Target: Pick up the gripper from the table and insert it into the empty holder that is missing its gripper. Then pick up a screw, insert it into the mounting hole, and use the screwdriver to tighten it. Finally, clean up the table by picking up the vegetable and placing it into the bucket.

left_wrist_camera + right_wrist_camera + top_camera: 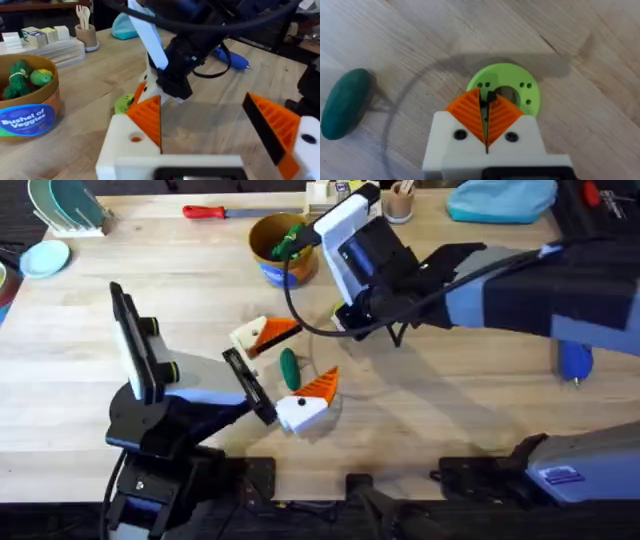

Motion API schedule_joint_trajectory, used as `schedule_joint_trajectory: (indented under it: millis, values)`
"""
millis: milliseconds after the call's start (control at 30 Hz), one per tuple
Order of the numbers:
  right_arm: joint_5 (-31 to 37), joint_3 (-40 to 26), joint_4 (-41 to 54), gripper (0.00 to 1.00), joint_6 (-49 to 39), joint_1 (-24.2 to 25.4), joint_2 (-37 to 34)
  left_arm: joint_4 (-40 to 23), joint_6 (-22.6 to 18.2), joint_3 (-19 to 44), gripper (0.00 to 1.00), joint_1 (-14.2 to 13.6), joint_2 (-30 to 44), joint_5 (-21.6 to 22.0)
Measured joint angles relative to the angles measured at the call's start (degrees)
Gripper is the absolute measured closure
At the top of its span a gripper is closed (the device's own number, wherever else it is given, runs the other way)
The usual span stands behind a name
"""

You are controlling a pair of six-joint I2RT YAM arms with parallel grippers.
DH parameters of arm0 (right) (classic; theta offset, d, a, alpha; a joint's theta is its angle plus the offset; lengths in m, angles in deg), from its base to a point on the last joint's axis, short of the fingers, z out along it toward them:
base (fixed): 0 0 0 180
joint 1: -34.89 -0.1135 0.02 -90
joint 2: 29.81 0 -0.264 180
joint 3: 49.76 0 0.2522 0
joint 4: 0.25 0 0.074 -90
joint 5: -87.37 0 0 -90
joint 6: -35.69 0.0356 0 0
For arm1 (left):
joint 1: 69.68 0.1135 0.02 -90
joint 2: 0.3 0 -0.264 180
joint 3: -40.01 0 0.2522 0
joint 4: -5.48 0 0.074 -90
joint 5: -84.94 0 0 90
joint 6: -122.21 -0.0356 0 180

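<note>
My right gripper [487,97] is shut on a small black screw [491,96] just above a lime disc with holes [525,87]. In the overhead view my right gripper [345,315] points down at mid-table. My left gripper [305,355] stands wide open, and both its white blocks carry orange tips [150,117]. The dark green vegetable [289,368] lies on the wood between those fingers. The tan bucket [280,272] stands farther back with toy greens in it. The blue screwdriver [575,360] lies at the right. The loose gripper piece is out of view.
A red-handled knife [212,212] lies along the back edge. A rack of teal plates [65,205] and a blue bowl [45,257] occupy the back left. A cup of wooden utensils [86,32] and a blue cloth [500,200] sit at the back right.
</note>
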Motion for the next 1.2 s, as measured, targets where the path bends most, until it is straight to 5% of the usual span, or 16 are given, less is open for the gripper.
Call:
schedule_joint_trajectory:
  millis: [567, 800, 967, 1200]
  values:
    - [1.1, -3.2, 7.7, 0.997, 0.0, -0.6, 8.8, -0.2, 0.0, 0.0, 0.008, 0.0, 0.0, 0.0]
    - [-1.5, -16.0, 19.5, 0.997, 0.0, -2.4, 12.7, -1.4, 0.0, 0.0, 0.008, 0.0, 0.0, -3.3]
    - [-5.4, -22.6, 26.6, 0.997, 0.0, -6.4, 13.5, -1.9, -0.1, 0.0, 0.008, 0.0, 0.0, -7.5]
    - [-7.1, -23.1, 27.6, 0.997, 0.7, -15.9, 13.5, -2.8, -3.7, 0.1, 0.008, 0.0, 0.0, -13.7]
